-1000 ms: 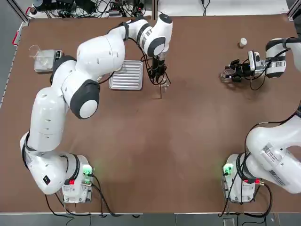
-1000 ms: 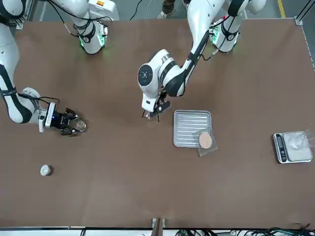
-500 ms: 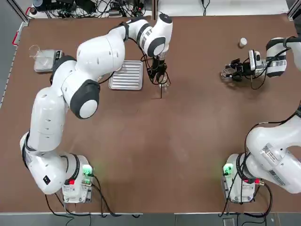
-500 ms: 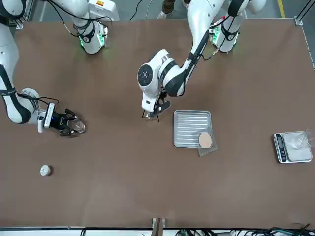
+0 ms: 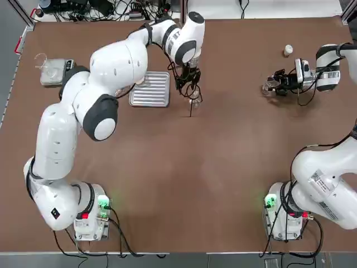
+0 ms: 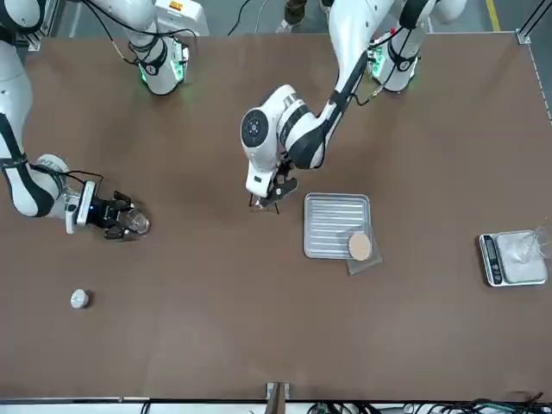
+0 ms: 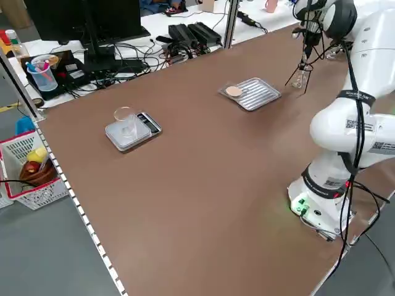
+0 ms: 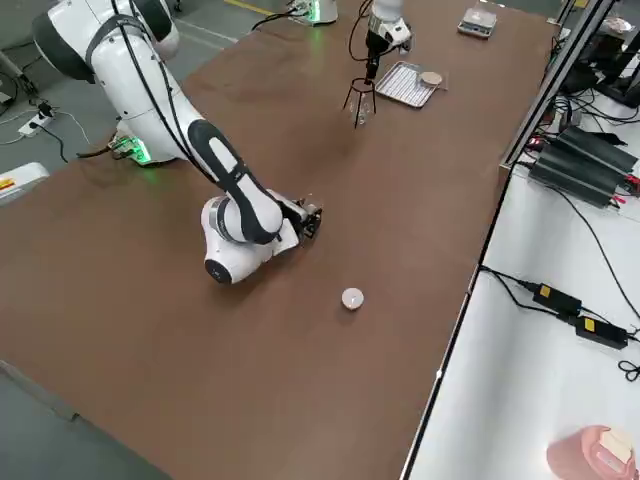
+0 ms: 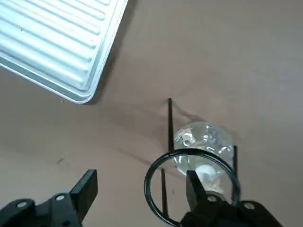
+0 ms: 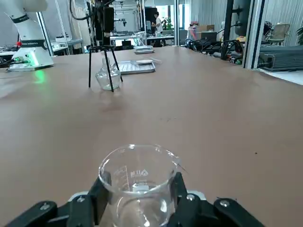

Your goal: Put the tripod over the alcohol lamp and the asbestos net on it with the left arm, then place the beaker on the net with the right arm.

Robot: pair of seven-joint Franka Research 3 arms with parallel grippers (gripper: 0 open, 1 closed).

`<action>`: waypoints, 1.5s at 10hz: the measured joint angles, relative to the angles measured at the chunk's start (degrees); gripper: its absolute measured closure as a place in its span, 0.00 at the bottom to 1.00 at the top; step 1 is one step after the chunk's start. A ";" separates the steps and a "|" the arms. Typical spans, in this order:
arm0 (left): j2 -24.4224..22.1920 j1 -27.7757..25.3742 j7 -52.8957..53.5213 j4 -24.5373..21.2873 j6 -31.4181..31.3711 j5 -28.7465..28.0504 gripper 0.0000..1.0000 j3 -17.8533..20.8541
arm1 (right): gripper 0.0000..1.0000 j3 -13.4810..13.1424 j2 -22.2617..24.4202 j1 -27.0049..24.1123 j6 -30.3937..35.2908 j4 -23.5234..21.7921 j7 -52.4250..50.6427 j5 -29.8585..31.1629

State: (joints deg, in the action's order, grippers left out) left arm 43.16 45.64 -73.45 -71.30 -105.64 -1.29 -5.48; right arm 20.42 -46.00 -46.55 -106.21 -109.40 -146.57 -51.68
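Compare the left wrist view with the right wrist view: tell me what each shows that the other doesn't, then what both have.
Only the left wrist view: the gap between the left pincer's two fingers, with one beside the tripod's ring.

Only the right wrist view: the beaker between the two fingers of the right pincer, the tan disc of the net by the tray, and the room beyond the table.

Both: the left arm's pincer, the tripod standing around the alcohol lamp, and the silver tray on the table.
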 joint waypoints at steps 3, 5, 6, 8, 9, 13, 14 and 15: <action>-6.53 -3.59 2.76 0.63 2.40 -0.01 0.15 0.38 | 0.42 0.08 0.01 0.27 -0.02 0.38 0.04 -0.03; -11.12 -9.17 10.69 -1.23 5.01 -0.02 0.16 0.52 | 0.42 0.10 0.01 0.38 -0.03 0.43 0.21 -0.06; -12.09 -12.89 15.94 -2.94 4.86 -0.01 0.16 0.43 | 0.42 0.13 0.01 0.51 -0.03 0.44 0.40 -0.07; -12.70 -20.44 26.78 -6.31 1.65 0.78 0.16 0.28 | 0.42 0.15 0.01 0.69 -0.05 0.48 0.82 -0.10; -13.16 -24.30 32.40 -8.23 -0.73 2.09 0.17 -0.01 | 0.42 0.15 0.01 0.73 -0.06 0.50 0.86 -0.13; -13.64 -40.89 60.06 -12.36 -3.78 12.69 0.21 -2.46 | 0.42 0.14 0.02 0.81 -0.10 0.66 0.91 -0.21; -13.57 -43.93 68.12 -13.47 -3.97 16.50 0.23 -2.60 | 0.42 0.14 0.02 0.84 -0.10 0.69 0.95 -0.23; -13.29 -46.18 75.49 -14.62 -4.44 19.94 0.23 -2.63 | 0.42 0.14 0.02 0.87 -0.10 0.71 0.97 -0.25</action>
State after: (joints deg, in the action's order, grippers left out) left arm 29.87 -0.54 2.04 -85.92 -110.08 18.65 -8.11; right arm 20.56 -45.98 -45.67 -106.32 -108.69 -145.59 -51.93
